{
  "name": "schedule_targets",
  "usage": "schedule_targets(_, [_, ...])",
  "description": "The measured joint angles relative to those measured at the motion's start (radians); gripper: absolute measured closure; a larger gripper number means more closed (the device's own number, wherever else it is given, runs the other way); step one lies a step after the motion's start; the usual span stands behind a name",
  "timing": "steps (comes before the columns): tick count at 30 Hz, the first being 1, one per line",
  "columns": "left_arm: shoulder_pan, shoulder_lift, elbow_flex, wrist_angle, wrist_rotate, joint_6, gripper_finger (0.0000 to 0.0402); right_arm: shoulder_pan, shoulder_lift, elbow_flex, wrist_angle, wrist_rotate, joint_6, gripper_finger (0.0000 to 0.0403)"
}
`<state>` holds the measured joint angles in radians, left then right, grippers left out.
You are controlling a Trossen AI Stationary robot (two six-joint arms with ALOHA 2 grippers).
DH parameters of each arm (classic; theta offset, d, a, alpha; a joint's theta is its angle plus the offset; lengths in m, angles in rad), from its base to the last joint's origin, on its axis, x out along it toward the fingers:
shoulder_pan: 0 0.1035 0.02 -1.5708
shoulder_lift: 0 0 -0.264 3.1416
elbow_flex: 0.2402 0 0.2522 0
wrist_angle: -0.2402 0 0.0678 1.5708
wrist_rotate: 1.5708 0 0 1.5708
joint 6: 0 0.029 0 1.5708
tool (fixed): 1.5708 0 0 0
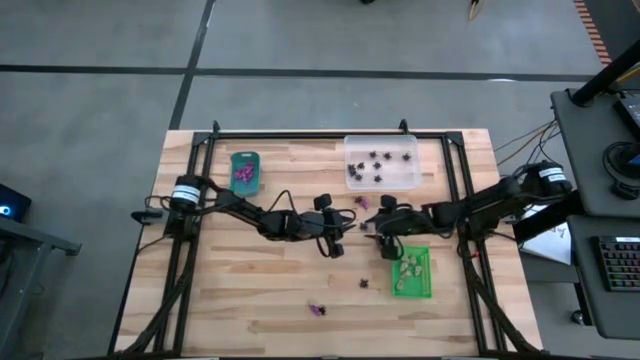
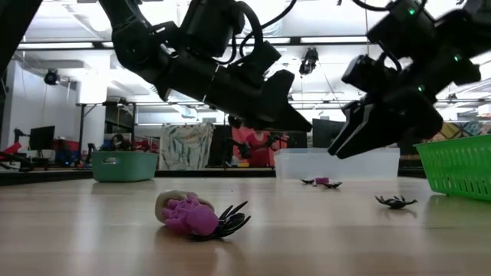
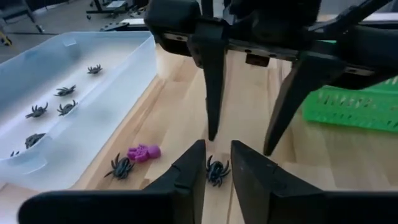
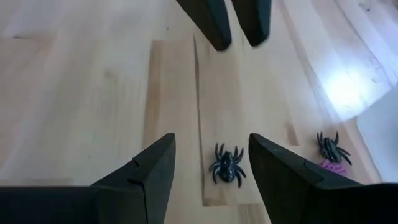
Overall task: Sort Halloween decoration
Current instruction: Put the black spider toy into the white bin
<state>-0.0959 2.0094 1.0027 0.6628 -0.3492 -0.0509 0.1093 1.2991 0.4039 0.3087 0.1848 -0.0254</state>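
Right gripper [image 4: 211, 165] spread above black spider [image 4: 227, 165]; left gripper [image 3: 216, 158] narrowly parted, empty.

Near foreground on surface [image 2: 92, 230]: purple trinket [image 2: 188, 216] touching black spider [image 2: 229, 221]. Two grippers hanging above, apart. Green basket [image 2: 460, 165] right; teal tray [image 2: 123, 165] far left.

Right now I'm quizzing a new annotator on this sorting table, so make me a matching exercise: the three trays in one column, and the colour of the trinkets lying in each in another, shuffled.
Trays:
1. teal tray
2. clear tray
3. green tray

Contents:
A. black spiders
B. pale cream-green trinkets
C. purple trinkets

Pairs: 1-C, 2-A, 3-B.
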Motion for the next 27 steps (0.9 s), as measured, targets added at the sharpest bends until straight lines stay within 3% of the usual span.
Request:
schedule_targets(6, [0.005,0.001,-0.001,-0.005,0.0,0.006,0.0354,-0.043,0.006,-0.046,0.079,0.0,0.006,0.0207])
schedule_targets(20, [0.005,0.001,-0.002,-0.007,0.0,0.008,0.0357,-0.056,0.003,0.028,-0.032,-0.039,0.012,0.0207])
schedule_targets(24, [0.005,0.001,-0.003,-0.03,0.011,0.008,0.0357,-0.066,-0.003,0.109,-0.141,-0.036,0.114,0.0208])
schedule_targets(27, [0.005,0.001,-0.004,-0.028,0.027,0.008,0.0357,-0.074,0.009,0.218,-0.369,-0.034,0.17,0.0211])
